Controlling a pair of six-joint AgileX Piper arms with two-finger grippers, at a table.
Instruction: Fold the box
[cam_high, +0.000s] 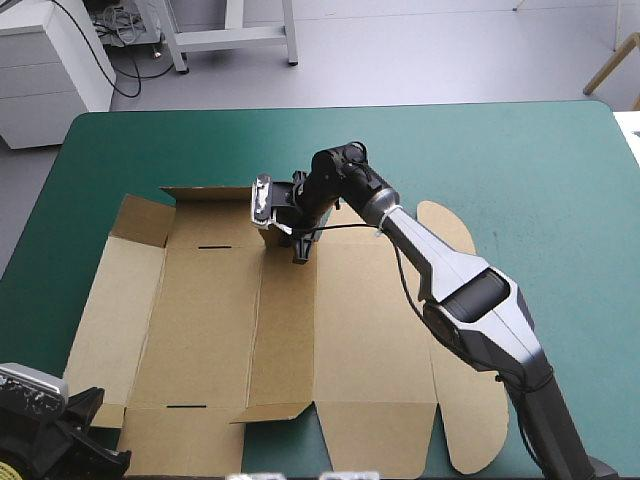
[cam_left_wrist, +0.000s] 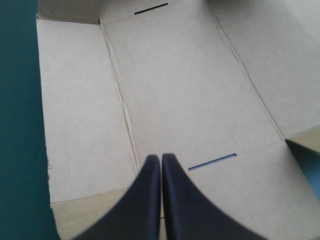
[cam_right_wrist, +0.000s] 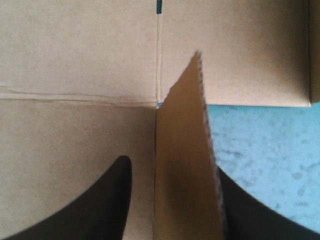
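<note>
We judge the fold to be at its start. The box (cam_high: 300, 340) lies almost wholly flat on the teal-green counter (cam_high: 500, 160), left of centre, with its panels and side flaps spread out.

The step in hand looks like the raising of one small flap (cam_right_wrist: 182, 150) at the sheet's far edge, where two long panels meet at a crease. In the right wrist view this flap stands upright between the black fingers. The right end effector (cam_high: 297, 240) is spread around it rather than clamped: one finger stands clear of the board, while the other sits just behind the flap's edge.

The right arm reaches in from the near right. Its forearm crosses above the right half of the sheet, and its wrist is bent down toward the far edge.

The left end effector (cam_left_wrist: 161, 165) waits at the near left corner. Its fingers are pressed together into one point and hold nothing. It hangs above the near end of the sheet, just beside a narrow slot (cam_left_wrist: 212, 162).

Next, we think the right fingers must either close on the flap or press it over along its crease, and the adjoining long wall must then be brought up. The sheet may slide, so the left arm would do well to pin it down.
</note>
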